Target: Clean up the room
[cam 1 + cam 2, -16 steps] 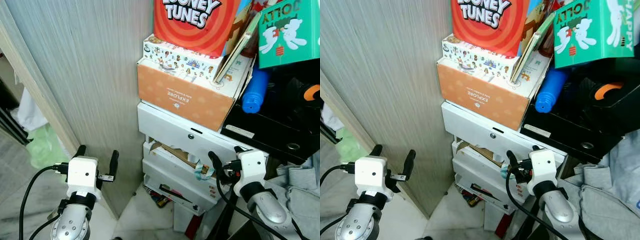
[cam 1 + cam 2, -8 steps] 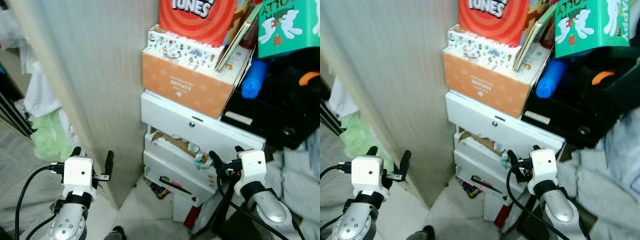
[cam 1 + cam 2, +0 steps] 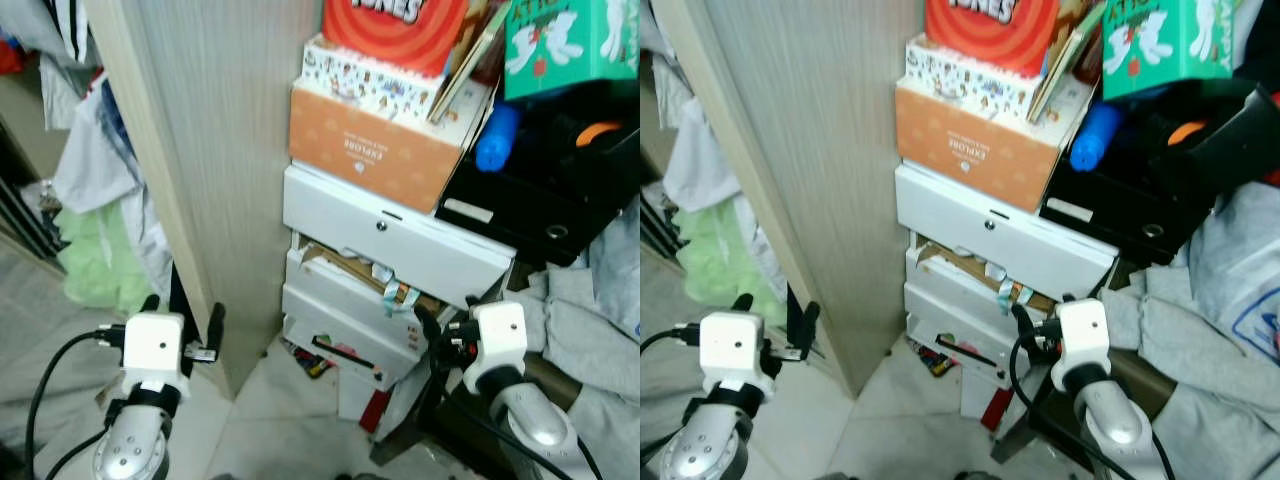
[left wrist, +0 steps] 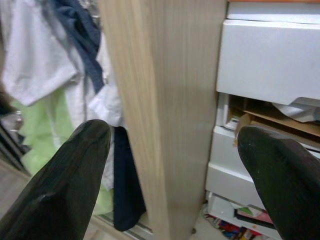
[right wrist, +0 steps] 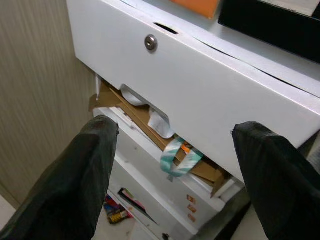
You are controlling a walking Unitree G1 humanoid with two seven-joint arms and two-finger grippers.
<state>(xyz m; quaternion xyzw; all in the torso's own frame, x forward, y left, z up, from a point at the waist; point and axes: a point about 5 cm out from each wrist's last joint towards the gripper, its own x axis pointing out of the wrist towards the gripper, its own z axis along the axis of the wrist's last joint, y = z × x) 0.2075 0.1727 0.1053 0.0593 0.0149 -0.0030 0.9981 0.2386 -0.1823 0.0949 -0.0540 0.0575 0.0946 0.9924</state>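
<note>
Beside the white drawer stack [image 3: 390,240], left gripper [image 3: 183,320] and right gripper [image 3: 445,325] are hovering spread, empty; robot appears to be scouting, needing a target next.

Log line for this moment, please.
left gripper: open, idle by wooden panel | right gripper: open, facing white drawer unit | nothing held

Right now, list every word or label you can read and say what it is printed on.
"EXPLORE", upside down, on the side of the orange cardboard box.
"ONES", the visible letters of a cut-off word, on the red box at the top of the stack.
Lettering on the green box: cut off and blurred, unreadable.
Label on the black case: too small to read.
</note>
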